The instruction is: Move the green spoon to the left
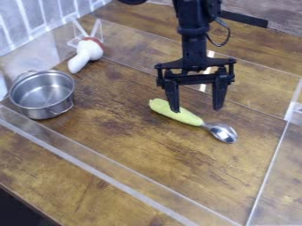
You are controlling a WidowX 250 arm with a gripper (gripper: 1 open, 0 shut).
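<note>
On the wooden table, one green spoon lies flat, right of center. Its yellow-green handle points up-left and its single metal bowl end points down-right. One gripper hangs directly above the handle, pointing steeply down. Its two fingers are spread wide, one to each side of the handle, and grip nothing. Whether the fingertips touch the table cannot be told. At the left edge stands one round steel bowl, upright, well apart from the spoon. Behind it, near the back left corner, lies one rounded white object with a red-trimmed part at its far end. One clear plastic wall borders the work area along the front.
</note>
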